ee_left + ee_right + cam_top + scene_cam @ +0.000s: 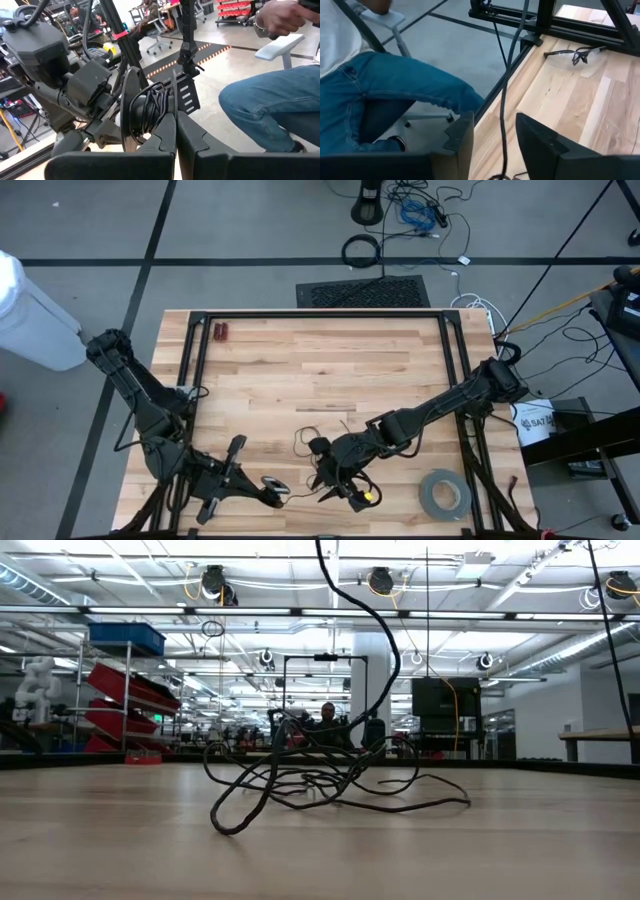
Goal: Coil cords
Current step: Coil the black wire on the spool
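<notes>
My left gripper (pixel 277 497) sits at the desk's (pixel 300 360) six o'clock edge, fingers together on the rim of the thin black cord's spool — loose strands sprawl just toward three o'clock, under my right gripper (pixel 340 485), fingers apart.

White label (pixel 534 422) on the floor, beyond the table edge and well apart from the right gripper (pixel 345 492): dark printed letters, reading roughly "SAZ"; no other text is legible
</notes>
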Available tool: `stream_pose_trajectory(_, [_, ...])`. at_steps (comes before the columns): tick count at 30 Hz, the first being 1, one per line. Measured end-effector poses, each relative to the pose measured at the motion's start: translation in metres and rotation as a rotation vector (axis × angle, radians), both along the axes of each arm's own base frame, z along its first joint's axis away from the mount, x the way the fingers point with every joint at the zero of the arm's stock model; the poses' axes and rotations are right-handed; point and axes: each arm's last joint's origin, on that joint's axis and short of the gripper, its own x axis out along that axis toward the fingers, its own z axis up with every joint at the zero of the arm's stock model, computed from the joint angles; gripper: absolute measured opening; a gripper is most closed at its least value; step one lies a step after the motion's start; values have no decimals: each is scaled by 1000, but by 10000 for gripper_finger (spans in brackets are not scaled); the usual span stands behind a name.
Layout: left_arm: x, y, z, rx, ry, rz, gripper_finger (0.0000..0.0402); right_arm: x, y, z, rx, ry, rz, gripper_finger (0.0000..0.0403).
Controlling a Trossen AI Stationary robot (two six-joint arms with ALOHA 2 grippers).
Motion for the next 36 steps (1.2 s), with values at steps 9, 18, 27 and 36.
stream_pose_trajectory(9, [0,0,0,-21,10,4,0,1,1,-1,-1,-3,7,49])
stream_pose_trajectory(18, [0,0,0,-12,7,6,0,1,2,1,31,-15,53,2])
stream_pose_trajectory(27, [0,0,1,-6,-7,4,0,4,1,-1,-24,-58,26,1])
stream_pose_trajectory(36, [5,-4,4,-9,-75,4,0,10,-4,7,-59,-178,-17,0])
